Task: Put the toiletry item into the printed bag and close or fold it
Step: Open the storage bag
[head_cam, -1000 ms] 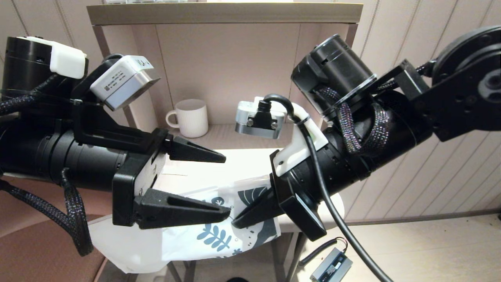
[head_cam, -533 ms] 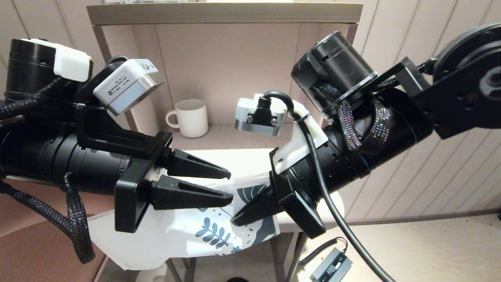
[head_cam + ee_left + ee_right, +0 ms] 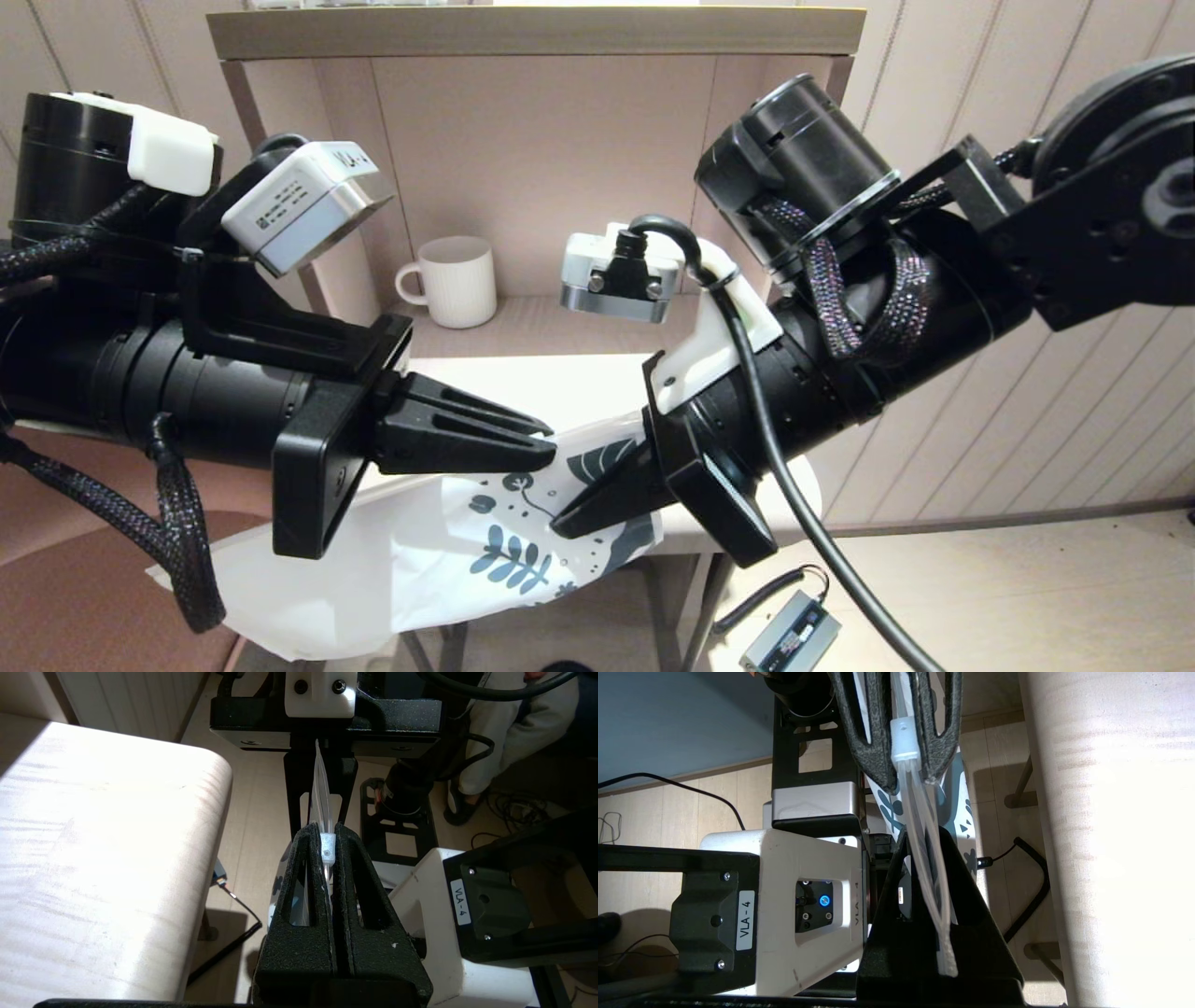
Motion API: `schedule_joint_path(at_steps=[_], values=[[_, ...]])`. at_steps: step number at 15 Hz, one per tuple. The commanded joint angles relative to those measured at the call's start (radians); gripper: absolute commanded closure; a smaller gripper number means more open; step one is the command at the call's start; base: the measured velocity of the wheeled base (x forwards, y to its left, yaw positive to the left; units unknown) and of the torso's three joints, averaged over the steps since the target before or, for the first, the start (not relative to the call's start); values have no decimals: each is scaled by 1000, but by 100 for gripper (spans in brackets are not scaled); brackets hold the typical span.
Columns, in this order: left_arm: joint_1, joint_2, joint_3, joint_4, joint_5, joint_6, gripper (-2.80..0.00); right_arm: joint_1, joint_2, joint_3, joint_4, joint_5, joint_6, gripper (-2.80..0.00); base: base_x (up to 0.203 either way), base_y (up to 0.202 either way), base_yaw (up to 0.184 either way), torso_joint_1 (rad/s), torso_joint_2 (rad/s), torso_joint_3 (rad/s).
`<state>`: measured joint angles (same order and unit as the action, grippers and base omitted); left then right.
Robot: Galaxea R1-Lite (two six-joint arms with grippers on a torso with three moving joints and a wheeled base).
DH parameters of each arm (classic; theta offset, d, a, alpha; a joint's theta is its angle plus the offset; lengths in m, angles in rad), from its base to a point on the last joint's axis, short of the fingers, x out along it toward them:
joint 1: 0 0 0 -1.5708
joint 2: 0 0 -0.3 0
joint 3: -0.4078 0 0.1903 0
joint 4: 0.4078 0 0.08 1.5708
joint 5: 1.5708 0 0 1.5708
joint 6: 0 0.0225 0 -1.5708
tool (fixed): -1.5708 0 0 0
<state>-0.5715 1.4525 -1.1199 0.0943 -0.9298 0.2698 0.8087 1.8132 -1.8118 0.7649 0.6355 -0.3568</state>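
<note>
White mug [image 3: 457, 280] behind both arms

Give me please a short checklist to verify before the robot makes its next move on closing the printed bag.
1. Left gripper shut on the printed bag, at its zip-strip top edge: ok.
2. Right gripper shut on the same top edge: ok.
3. White slider on the strip sits between the left fingers: ok.
4. Strip between the two grippers fully sealed: not ok; the right wrist view shows its two layers still apart.
5. Comb inside the bag: cannot tell; it shows in no view.
6. Mug out of the way: ok, it stands on the shelf behind both grippers.
</note>
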Motion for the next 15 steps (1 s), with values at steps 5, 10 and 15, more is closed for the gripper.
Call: schedule_joint_path(at_steps=[5, 10, 15], values=[[1, -11, 55, -45, -1, 3, 0, -10, -57, 40, 5, 4, -5, 0, 0, 0, 0, 0, 0, 0], [2, -26, 83, -47, -1, 19, 0, -16, -109, 76, 4, 4, -5, 0, 0, 0, 0, 0, 0, 0], [7, -47, 120, -47, 2, 21, 0, -42, -153, 104, 0, 4, -5, 0, 0, 0, 0, 0, 0, 0]])
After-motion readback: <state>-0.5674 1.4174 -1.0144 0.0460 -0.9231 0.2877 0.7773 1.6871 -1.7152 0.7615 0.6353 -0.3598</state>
